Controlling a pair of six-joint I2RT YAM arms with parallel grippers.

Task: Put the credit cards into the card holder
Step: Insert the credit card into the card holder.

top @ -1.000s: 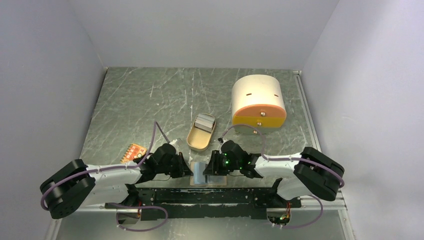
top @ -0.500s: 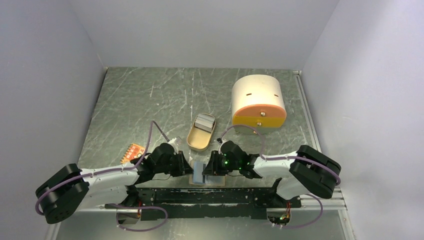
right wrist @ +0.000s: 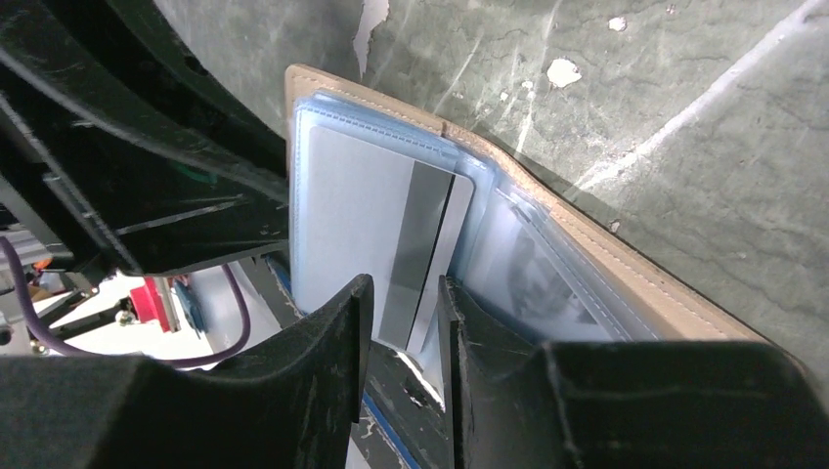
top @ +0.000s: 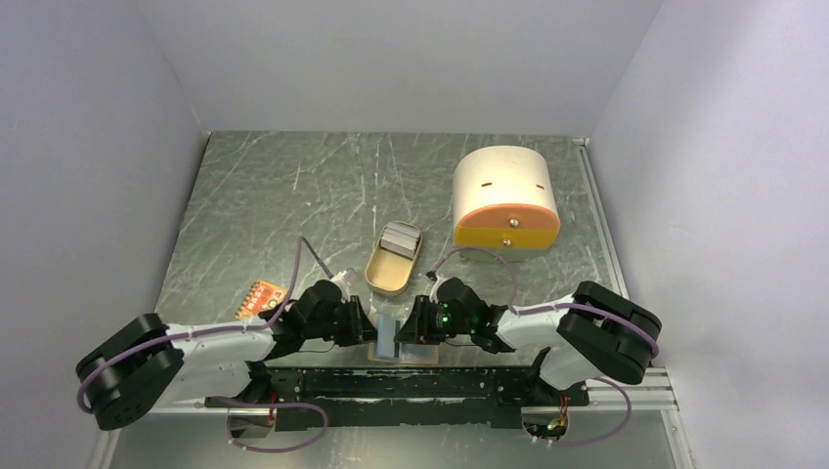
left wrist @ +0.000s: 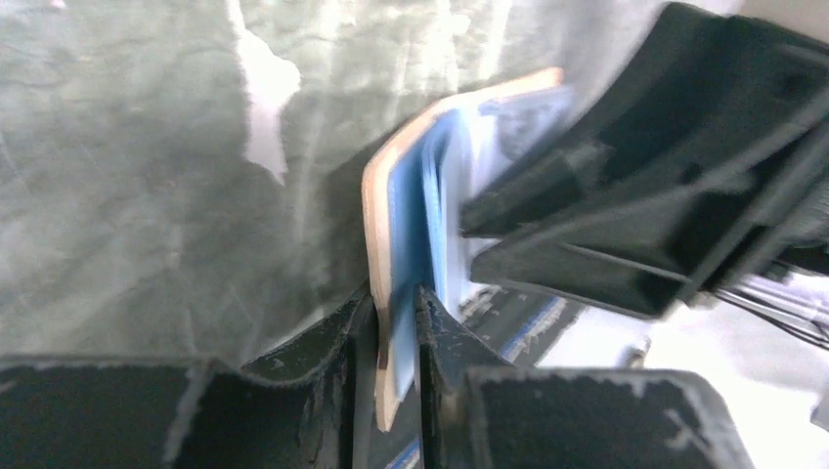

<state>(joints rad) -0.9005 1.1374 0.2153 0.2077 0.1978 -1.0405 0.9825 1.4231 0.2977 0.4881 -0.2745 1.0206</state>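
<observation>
Beige-tan leather-like folding card holder (right wrist: 626,283), open at the near edge of the grey table (top: 293,195), mostly hidden from above.
The left gripper (left wrist: 396,332) clamps its cover; the right gripper (right wrist: 406,313) is part open by the whitish-grey dark-striped card (right wrist: 391,225) at its clear sleeves.

The card holder (top: 391,342) was a beige-tan, leather-like folding wallet at the near edge of the table (top: 293,195), about mid-width; it was open, its left cover lifted steeply off the surface, its right cover flat; bluish clear plastic sleeves (right wrist: 528,264) fanned out inside; a whitish-grey credit card (right wrist: 376,225) with a dark stripe sat partway in one sleeve, face up, its near end sticking out; a light blue card could not be made out among the sleeves.
</observation>
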